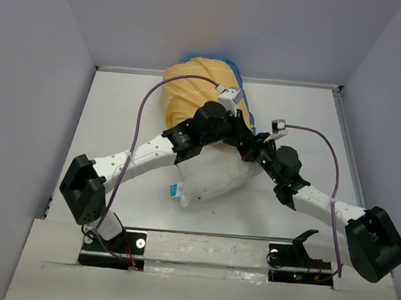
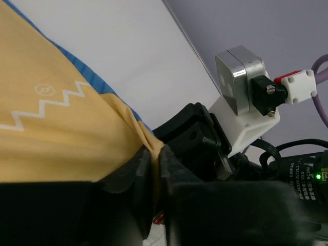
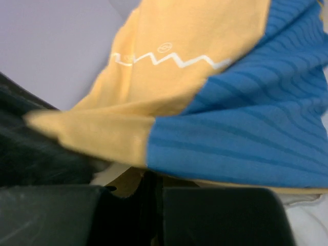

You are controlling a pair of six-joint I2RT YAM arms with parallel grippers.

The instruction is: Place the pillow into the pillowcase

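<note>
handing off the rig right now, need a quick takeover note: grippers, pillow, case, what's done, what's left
Left gripper: shut, with the yellow edge of the pillowcase pinched between its fingers.
Right gripper: shut at the case's yellow-and-blue hem; fabric appears caught in it.
Pillow: far part is inside the pillowcase; the white near end sticks out toward the arm bases, lying on the table.
Done: pillow partly sleeved, both arms at the opening.
Left: draw the opening over the exposed end until no white shows.
</note>
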